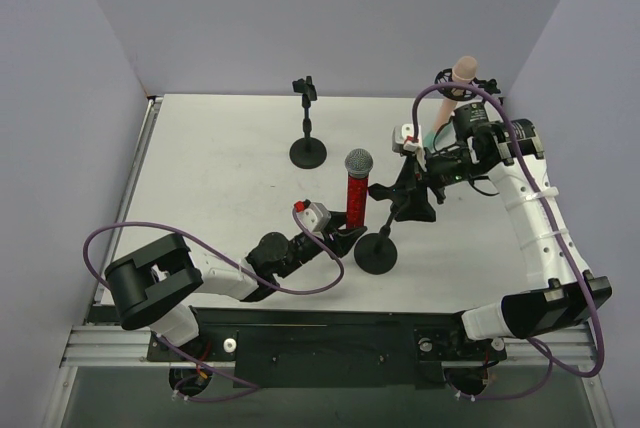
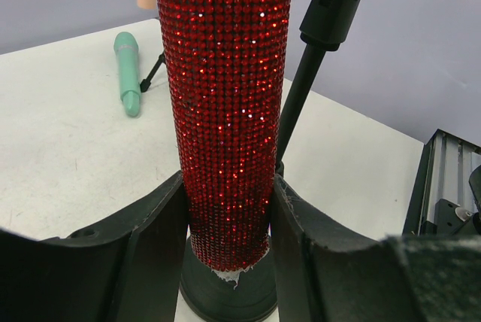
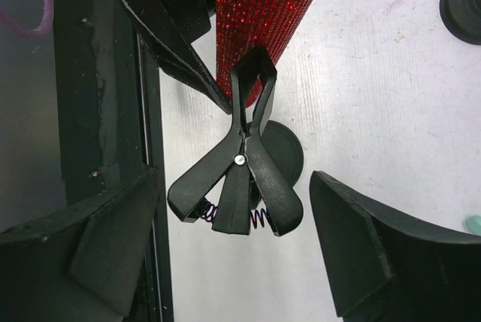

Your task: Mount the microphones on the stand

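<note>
Red microphone (image 1: 358,193) upright near the middle of the table (image 1: 220,198), silver mesh head on top! Pinched low on its glittery body by the left gripper (image 1: 345,236), fingers (image 2: 150,239) pressed to both sides, partly closed, a firm hold. Butt end over the dark round base of the near stand (image 1: 377,251); touching or not, impossible to tell. Over to the right gripper (image 1: 403,186): spread wide, nothing held, the stand's spring clip (image 3: 239,168) between its fingers with a clear gap on one side. Clip tips right up against the red body. Green microphone (image 2: 126,74) flat on the table further back. Pink microphone (image 1: 462,70) upright at the far right corner, behind the right arm. Second stand (image 1: 308,148) at the back, well apart.
</note>
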`<action>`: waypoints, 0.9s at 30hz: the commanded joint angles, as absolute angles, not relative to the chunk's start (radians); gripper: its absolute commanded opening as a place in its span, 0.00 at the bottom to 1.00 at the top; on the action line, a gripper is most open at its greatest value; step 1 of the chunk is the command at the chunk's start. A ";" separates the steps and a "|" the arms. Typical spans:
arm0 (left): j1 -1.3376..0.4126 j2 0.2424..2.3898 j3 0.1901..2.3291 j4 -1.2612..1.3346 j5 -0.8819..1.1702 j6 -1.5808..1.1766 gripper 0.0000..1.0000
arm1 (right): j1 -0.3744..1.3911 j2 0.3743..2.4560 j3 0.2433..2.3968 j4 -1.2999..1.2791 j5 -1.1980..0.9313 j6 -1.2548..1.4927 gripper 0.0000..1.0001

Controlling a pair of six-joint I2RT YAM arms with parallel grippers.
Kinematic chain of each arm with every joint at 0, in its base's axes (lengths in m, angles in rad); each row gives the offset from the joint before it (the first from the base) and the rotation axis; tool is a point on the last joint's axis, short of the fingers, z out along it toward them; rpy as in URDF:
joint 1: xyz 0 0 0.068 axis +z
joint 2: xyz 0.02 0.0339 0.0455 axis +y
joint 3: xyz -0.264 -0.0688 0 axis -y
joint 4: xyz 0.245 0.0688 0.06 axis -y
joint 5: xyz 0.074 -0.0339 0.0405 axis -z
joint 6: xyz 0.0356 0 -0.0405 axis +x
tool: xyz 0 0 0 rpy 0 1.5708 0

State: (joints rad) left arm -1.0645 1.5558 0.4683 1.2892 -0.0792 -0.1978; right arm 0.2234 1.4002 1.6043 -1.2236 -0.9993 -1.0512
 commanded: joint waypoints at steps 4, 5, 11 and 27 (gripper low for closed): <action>-1.069 1.525 0.469 1.583 -0.078 -0.187 0.00 | 0.227 1.404 1.643 -1.272 -1.028 -1.080 0.45; -1.069 1.526 0.468 1.583 -0.078 -0.189 0.00 | 0.227 1.405 1.643 -1.279 -1.026 -1.083 0.42; -1.058 1.542 0.468 1.601 -0.072 -0.202 0.00 | 0.225 1.402 1.634 -1.290 -1.009 -1.085 0.11; -1.019 1.698 0.612 1.626 0.052 -0.253 0.00 | 0.225 1.420 1.602 -1.305 -1.072 -1.089 0.06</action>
